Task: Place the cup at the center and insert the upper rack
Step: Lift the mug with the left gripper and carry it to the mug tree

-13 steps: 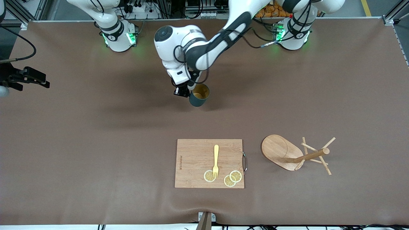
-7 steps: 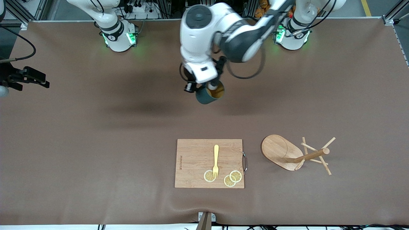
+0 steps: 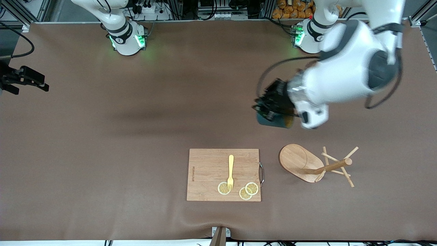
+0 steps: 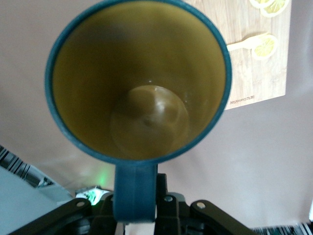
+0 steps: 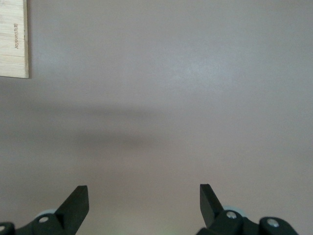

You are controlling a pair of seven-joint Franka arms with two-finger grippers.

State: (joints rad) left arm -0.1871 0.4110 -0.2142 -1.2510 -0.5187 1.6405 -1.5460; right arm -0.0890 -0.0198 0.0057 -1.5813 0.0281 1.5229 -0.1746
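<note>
The dark teal cup point(image 3: 271, 121) hangs tilted in the air. My left gripper point(image 3: 273, 106) is shut on its handle point(image 4: 135, 191). It is over bare table, beside the upper rack and farther from the front camera than it. The left wrist view looks into the cup's yellowish-brown inside point(image 4: 139, 83). The upper rack point(image 3: 309, 163), a light wooden mug tree, lies on its side with its oval base point(image 3: 296, 160) tipped up and its pegs point(image 3: 343, 164) pointing toward the left arm's end. My right gripper point(image 5: 144, 193) waits open with nothing between its fingers, at the right arm's end of the table.
A rectangular wooden cutting board point(image 3: 208, 174) lies near the table's front edge, beside the rack. A yellow fork point(image 3: 230, 171) and lemon slices point(image 3: 248, 190) rest on it. One corner of the board point(image 5: 13, 39) shows in the right wrist view.
My left arm has swung the cup from over the table's middle toward the left arm's end, to a spot near the rack. The right gripper shifted only slightly.
</note>
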